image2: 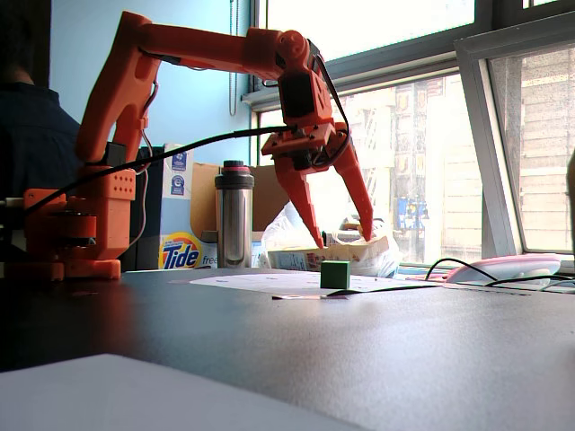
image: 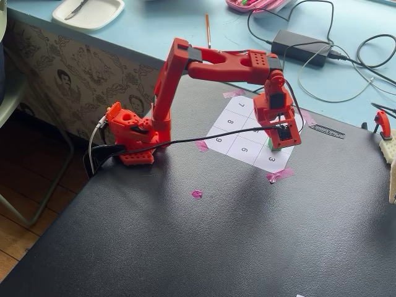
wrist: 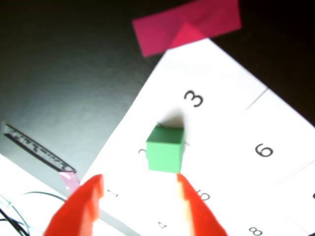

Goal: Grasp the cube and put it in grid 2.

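A small green cube sits on the white numbered grid sheet, on the cell next to the 3; it covers most of that cell's digit. My red gripper is open and empty, its fingertips just short of the cube. In a fixed view the gripper hangs open above the cube without touching it. In the other fixed view the gripper is over the sheet's right side, and only a green sliver of the cube shows beside it.
Pink tape holds the sheet's corner. A pink spot lies on the black mat. A power adapter and cables lie behind. A steel bottle and a Tide box stand at the back.
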You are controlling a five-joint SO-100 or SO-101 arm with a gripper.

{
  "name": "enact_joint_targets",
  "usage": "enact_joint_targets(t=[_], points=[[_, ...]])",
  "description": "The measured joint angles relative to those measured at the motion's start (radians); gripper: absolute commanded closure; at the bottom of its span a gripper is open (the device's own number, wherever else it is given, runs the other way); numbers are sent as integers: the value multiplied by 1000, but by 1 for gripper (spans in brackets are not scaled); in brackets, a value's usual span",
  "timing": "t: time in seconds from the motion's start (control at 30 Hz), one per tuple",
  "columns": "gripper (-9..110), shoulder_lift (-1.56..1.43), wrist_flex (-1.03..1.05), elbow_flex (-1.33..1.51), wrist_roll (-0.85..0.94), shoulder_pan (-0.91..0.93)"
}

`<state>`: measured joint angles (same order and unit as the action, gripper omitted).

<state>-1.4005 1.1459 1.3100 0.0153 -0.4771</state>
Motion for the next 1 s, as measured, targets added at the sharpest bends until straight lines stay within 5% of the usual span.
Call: enact_joint_targets(t=[1.0], points=[[84, -861, 215, 520, 169, 400]])
